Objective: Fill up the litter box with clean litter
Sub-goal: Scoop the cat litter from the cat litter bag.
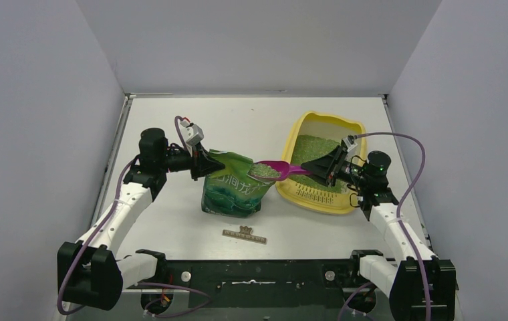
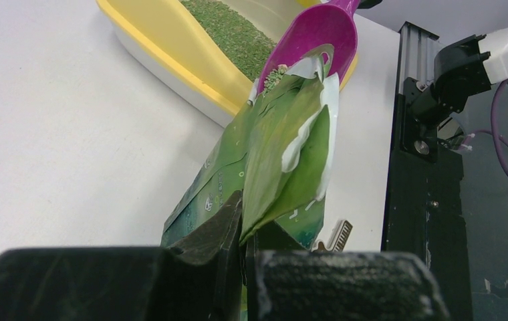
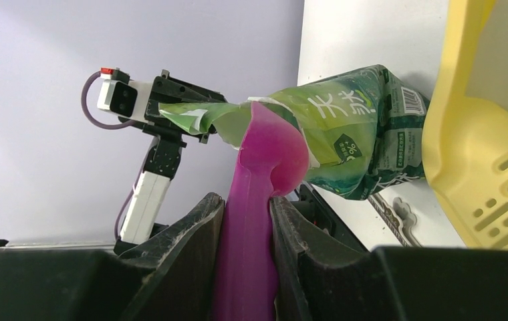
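The pale yellow litter box (image 1: 293, 137) sits right of centre, with clean litter (image 1: 313, 150) spread in its far part. Left of it stands a green litter bag (image 1: 233, 189). My left gripper (image 1: 202, 162) is shut on the bag's top flap (image 2: 271, 154) and holds the mouth up. A magenta scoop (image 1: 275, 170) lies in my right gripper (image 1: 319, 168), which is shut on its handle (image 3: 246, 221). The scoop's bowl (image 2: 318, 33) hangs at the bag's mouth with green granules (image 1: 265, 171) in it. The box rim (image 2: 171, 47) lies just beyond it.
A brown ruler lies on the table in front of the bag. The black frame rail (image 1: 258, 271) runs along the near edge. Grey walls close in the left, right and back sides.
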Robot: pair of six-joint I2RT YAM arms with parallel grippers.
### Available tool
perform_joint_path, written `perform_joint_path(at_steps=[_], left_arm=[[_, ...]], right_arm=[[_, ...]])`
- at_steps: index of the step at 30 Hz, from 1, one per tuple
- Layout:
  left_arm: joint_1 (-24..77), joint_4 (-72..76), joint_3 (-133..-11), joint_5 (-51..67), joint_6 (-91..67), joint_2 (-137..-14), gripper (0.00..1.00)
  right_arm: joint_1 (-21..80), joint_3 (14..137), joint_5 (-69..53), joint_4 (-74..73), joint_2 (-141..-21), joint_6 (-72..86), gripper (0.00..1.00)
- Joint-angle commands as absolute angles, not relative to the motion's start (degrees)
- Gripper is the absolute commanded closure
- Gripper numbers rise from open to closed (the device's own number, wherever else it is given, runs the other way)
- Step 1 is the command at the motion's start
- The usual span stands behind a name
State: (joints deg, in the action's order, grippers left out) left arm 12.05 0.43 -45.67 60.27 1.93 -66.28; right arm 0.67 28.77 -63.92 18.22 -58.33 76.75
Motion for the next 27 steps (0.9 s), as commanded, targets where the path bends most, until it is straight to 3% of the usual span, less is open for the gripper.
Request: perform_joint_path(at_steps=[1,9,12,14,20,27], left_arm=[[12.44,3.08,-46.75,62.08,1.68,-66.68,1.0],[12.47,3.52,-46.78,62.37,1.14,-66.89,1.0],[12.57,4.25,-46.78,62.36,0.79,-67.13,1.0],[12.52,3.66,-47.07,62.6,0.65,-67.16,1.0],[12.64,3.6,-46.7,61.96,1.33,-66.68,1.0],[12.66,3.63,-46.76,61.96,1.06,-67.1,1.0]], right_arm=[[0.58,27.61,-62.99,24.21,-57.42,78.87,1.0],[3.07,21.84,-57.13,45.11,-62.48,90.79,1.0],[9.48,27.2,-55.78,33.17,-62.92,81.43,1.0],[7.42,27.99,-56.33,25.54,-60.3,77.59,1.0],[1.85,24.61,-60.86,27.74,-57.69,81.34,1.0],[0.16,26.29,-62.67,20.07,-54.01,78.09,1.0]])
